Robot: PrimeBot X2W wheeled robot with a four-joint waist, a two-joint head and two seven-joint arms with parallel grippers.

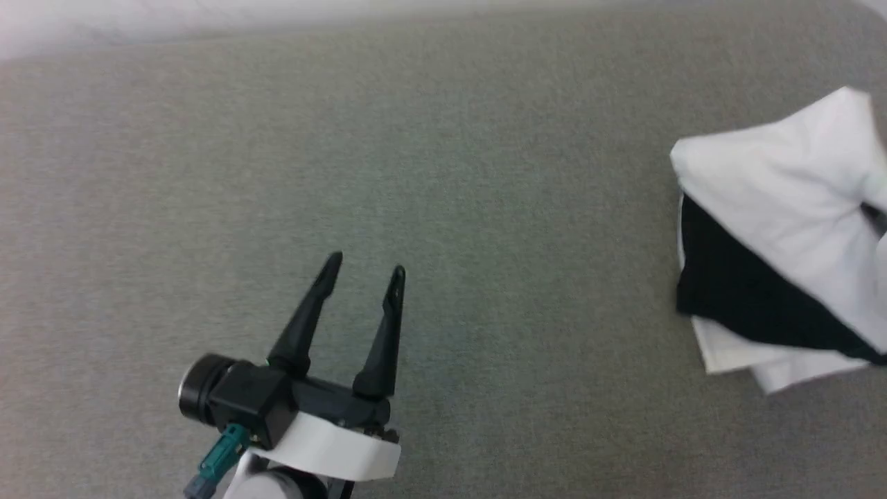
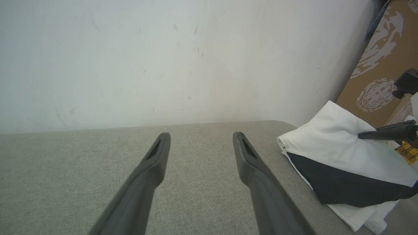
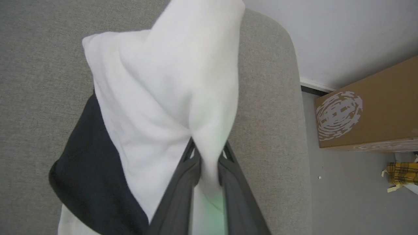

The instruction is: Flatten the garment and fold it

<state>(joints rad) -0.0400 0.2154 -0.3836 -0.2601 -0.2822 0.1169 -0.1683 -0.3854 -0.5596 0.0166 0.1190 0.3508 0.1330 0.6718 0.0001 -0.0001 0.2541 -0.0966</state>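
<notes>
Fabric of the black-sleeved white T-shirt [image 3: 156, 98] is bunched between the fingers of my right gripper [image 3: 209, 156], which pinches it up into a peak at the right edge of the head frame. I judge this is so the crumpled heap can be drawn out flat. My left gripper [image 1: 366, 265] sits lower left, fingers spread and empty over the grey padded surface [image 1: 485, 173], well apart from the shirt, probably waiting for a second corner.

Right pincer [image 3: 209, 163] clamping garment [image 3: 163, 91]
</notes>
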